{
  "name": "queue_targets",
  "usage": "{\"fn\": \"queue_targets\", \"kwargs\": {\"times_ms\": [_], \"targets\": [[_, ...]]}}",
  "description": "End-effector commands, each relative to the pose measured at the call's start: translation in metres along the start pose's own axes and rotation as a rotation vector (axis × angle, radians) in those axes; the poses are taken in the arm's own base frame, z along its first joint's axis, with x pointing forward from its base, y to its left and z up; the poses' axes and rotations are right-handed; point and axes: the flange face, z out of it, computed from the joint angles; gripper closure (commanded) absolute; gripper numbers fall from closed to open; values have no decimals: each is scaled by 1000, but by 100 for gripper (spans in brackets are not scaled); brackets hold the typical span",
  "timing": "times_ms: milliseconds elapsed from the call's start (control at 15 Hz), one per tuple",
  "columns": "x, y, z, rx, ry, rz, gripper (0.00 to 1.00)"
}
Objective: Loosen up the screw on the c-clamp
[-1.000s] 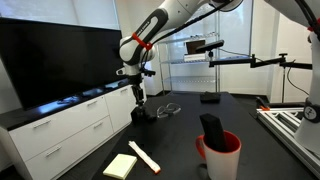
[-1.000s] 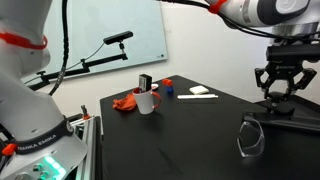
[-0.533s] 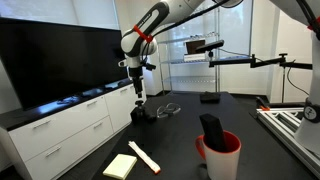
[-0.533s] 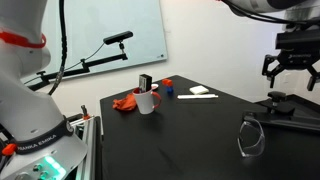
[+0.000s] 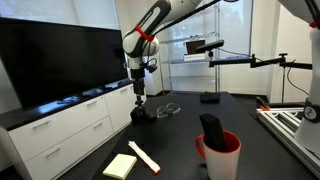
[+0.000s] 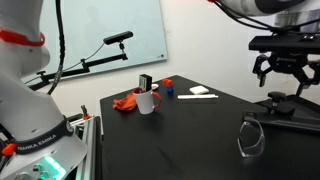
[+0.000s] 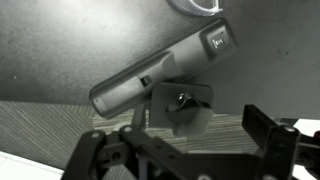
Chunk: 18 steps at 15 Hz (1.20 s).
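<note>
A: Risen since a second ago: gripper (image 6: 281,70), now hanging above clamp (image 6: 280,103). Fingers, half open then, now spread wide, pinching nothing.

B: Clamp, location?

A: On table (image 6: 180,130), far right of frame. Left of centre in an exterior view (image 5: 142,113), directly under gripper (image 5: 138,96). Wrist view: clamp (image 7: 180,105) mid-frame, fingers at the lower corners, apart from it.

B: Hazards?

A: Item one: clamp looks unanchored. A turn on the screw would likely spin the whole body rather than loosen it. Item two: a descent slightly off-centre lands a fingertip on metal and tips or skids the clamp. Item three: how far the screw has backed out cannot be told from these views.

B: Edges?

A: Clamp lies near the table edge at left of frame, just beside cabinet (image 5: 70,125). A shove that way could drop it.

B: Open room?

A: Loops (image 5: 170,108) near, toward frame centre. Mug (image 5: 220,152) well apart, lower right. Bare table between. Above the clamp, nothing obstructs.
</note>
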Motion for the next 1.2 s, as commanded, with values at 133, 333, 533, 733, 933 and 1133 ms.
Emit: {"fn": "queue_targets", "kwargs": {"times_ms": [133,333,533,733,933,1133], "targets": [[-2,-15,7,0,31,287,0],[-1,-12,4,-29,76,411,0],[1,-8,2,-56,100,491,0],[0,-12,6,-61,87,538,0],[2,-18,8,-61,81,570,0],[3,-19,8,-69,83,594,32]]}}
